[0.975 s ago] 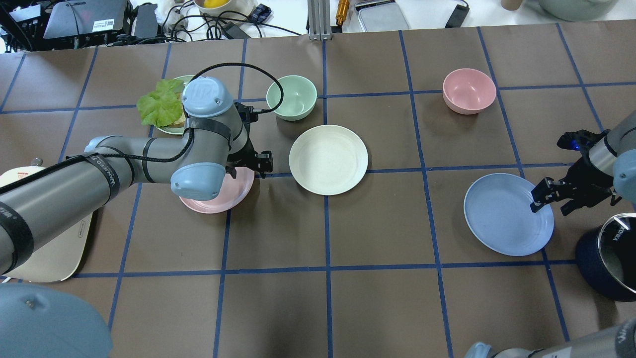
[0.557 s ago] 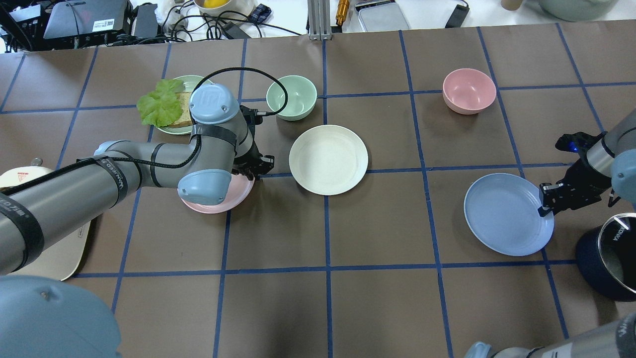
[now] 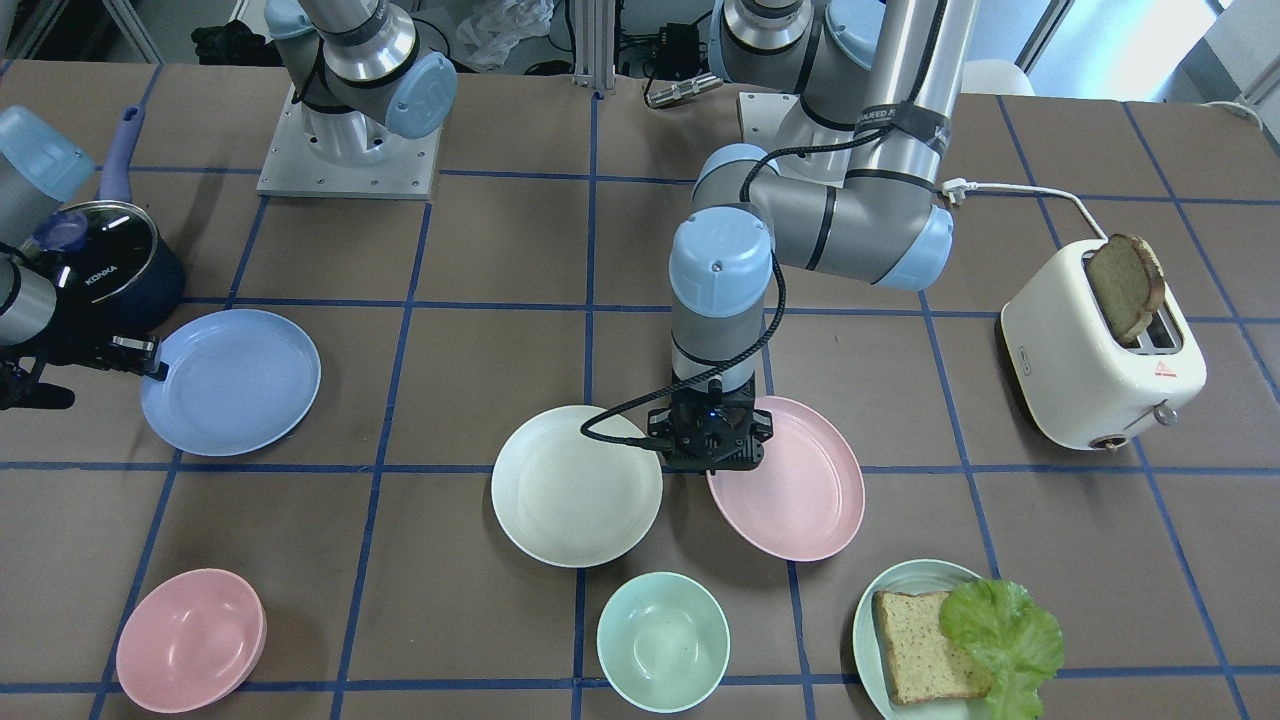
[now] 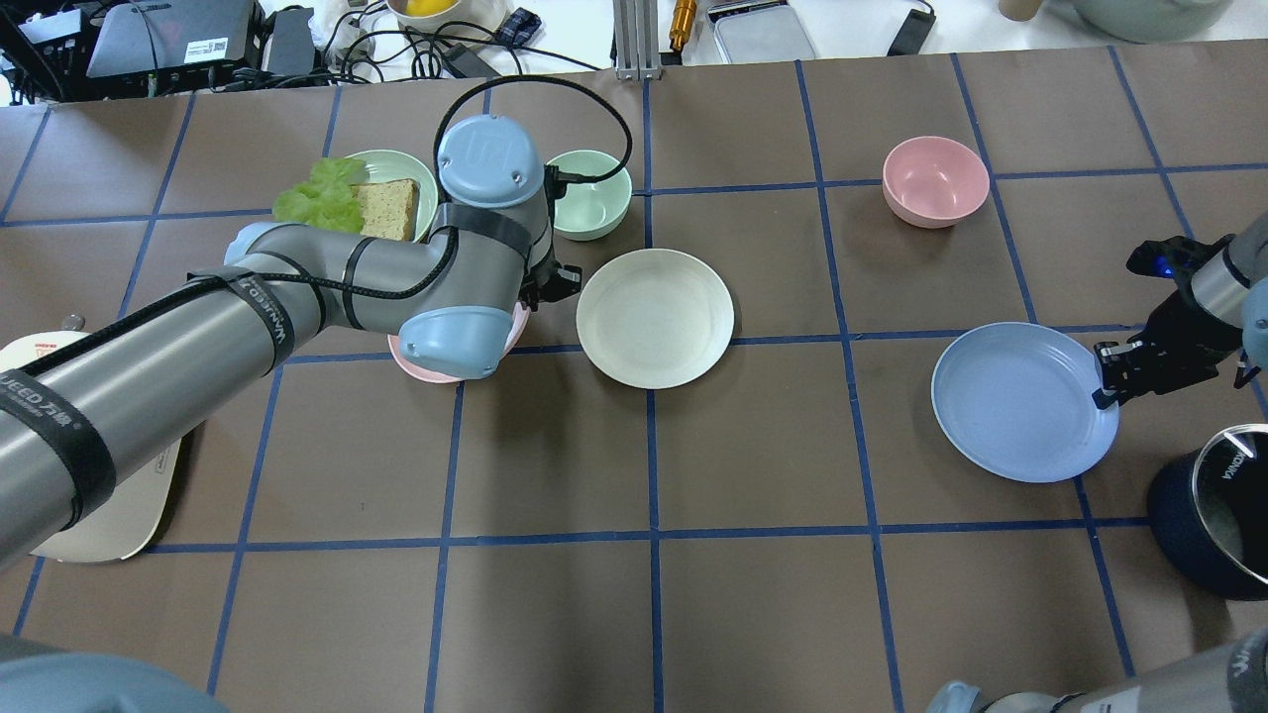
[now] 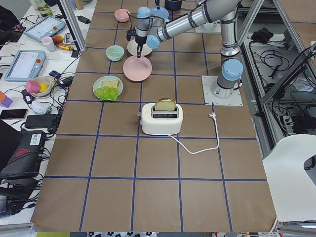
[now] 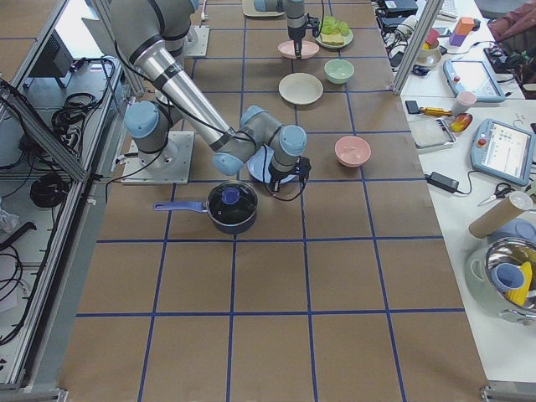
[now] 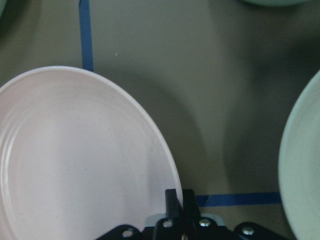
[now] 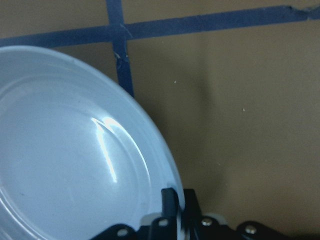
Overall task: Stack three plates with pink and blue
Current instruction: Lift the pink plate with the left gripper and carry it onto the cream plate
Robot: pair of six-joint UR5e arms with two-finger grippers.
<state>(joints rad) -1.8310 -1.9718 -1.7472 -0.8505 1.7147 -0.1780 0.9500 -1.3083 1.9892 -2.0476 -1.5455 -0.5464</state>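
My left gripper [image 3: 714, 468] is shut on the rim of the pale pink plate [image 3: 790, 490] and holds it tilted just above the table, right beside the off-white plate [image 3: 576, 485]. In the left wrist view the fingertips [image 7: 172, 196] pinch the pink plate's edge [image 7: 75, 165]. My right gripper [image 4: 1105, 391] is closing on the near right rim of the light blue plate [image 4: 1020, 401], which is tilted up slightly. The right wrist view shows the fingers closing on the blue plate [image 8: 75, 150]. The off-white plate [image 4: 655, 317] lies flat at the table's middle.
A mint bowl [image 4: 592, 203] and a pale green plate [image 4: 396, 156] with bread and lettuce stand beyond the left arm. A pink bowl [image 4: 935, 180] stands at the far right. A dark pot [image 4: 1214, 505] is close to the right gripper. A toaster [image 3: 1100, 360] stands near the left arm.
The left gripper closed on its plate's rim, and the right one is still closing on its plate's rim. The left arm carried the pink plate away from the robot and a little toward the off-white plate. The blue plate's rim rose and it shifted slightly.
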